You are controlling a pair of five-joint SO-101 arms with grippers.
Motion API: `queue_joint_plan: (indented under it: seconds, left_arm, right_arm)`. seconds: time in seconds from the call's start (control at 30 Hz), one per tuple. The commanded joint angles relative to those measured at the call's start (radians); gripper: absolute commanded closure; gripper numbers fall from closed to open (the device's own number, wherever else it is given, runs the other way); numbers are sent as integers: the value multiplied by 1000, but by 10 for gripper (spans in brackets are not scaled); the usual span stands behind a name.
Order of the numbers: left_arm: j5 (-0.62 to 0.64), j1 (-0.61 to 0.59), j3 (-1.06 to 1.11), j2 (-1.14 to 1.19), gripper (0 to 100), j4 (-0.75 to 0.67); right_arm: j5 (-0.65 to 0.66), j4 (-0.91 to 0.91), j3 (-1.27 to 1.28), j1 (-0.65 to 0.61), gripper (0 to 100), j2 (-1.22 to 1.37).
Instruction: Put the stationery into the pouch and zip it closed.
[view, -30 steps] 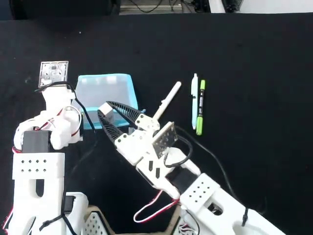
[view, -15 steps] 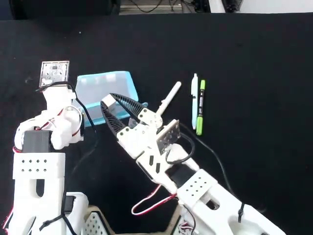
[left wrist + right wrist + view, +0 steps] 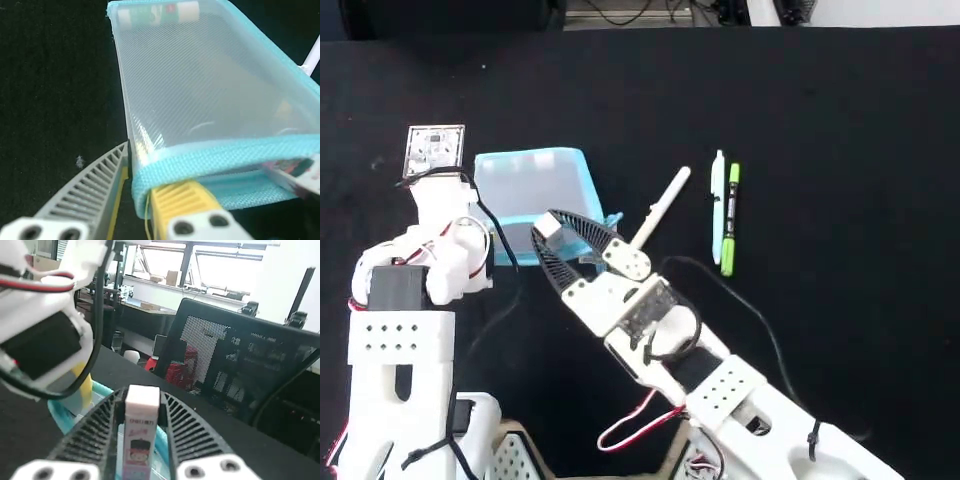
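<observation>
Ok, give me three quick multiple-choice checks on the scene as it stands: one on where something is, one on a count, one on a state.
1. Where is the eraser?
A. in the right hand
B. on the floor
C. on a chair seat

2. How many pens and markers lie on the table outside the pouch?
A. one
B. three
C. five

3. What is the left hand doing?
A. open and empty
B. shut on a ruler
C. shut on the pouch's edge

Answers:
1 A: the right hand's fingers clamp the eraser near the pouch's corner.
2 B: a white pen, a pale blue pen and a green marker lie outside the pouch.
3 C: the left wrist view shows its fingers pinching the teal rim.
</observation>
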Motion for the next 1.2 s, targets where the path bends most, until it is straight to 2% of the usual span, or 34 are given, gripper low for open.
queue_joint_plan:
  seconds: [0.0, 0.3, 0.5, 0.7, 1.0, 1.17]
  left_arm:
    - [8, -10, -15, -9, 970, -12]
    - [8, -10, -15, -9, 970, -12]
    - [8, -10, -15, -9, 970, -12]
    - [8, -10, -15, -9, 970, -12]
    - [8, -10, -15, -9, 970, -12]
    - [8, -10, -15, -9, 970, -12]
  right_arm:
    - [26, -5, 22, 32, 988, 12]
    - [28, -5, 50, 40, 988, 10]
    - [28, 20, 104, 35, 987, -93]
    - [28, 281, 99, 28, 987, -302]
    - [29, 827, 41, -20, 987, -670]
    - [29, 950, -47, -20, 987, -667]
